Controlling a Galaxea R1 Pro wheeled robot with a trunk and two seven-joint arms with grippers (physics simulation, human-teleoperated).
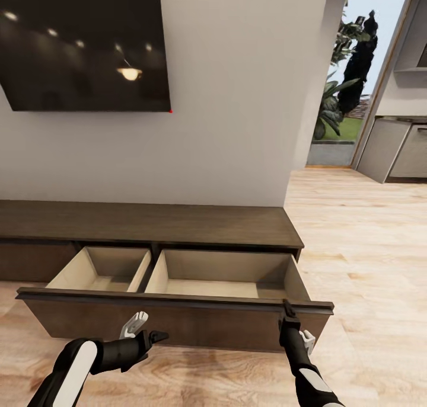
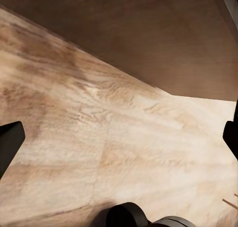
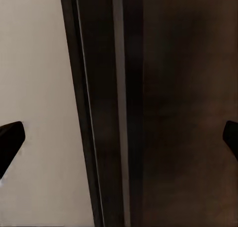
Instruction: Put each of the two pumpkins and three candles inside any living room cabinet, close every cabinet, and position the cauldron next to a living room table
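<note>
In the head view the cabinet [image 1: 148,223] is a long, low unit of dark brown wood with a flat matte top; its long axis runs from 9 to 3 o'clock along the pale wall. Its wide drawer [image 1: 178,303] is pulled out toward 6 o'clock and shows two box-shaped compartments with pale smooth walls. The right claw [image 1: 289,312] is at 5 o'clock, at the top edge of the dark drawer front. The left claw [image 1: 155,337] is at 7 o'clock, low before the drawer front, pointing toward 3 o'clock. A black glossy screen [image 1: 83,45] hangs at 11 o'clock.

In the left wrist view the fingertips [image 2: 10,142] stand wide apart over the light wooden floor [image 2: 99,138], with the dark drawer front beyond.

In the right wrist view the fingertips [image 3: 10,140] stand apart on both sides of the drawer's dark edge, pale inside on one side.
</note>
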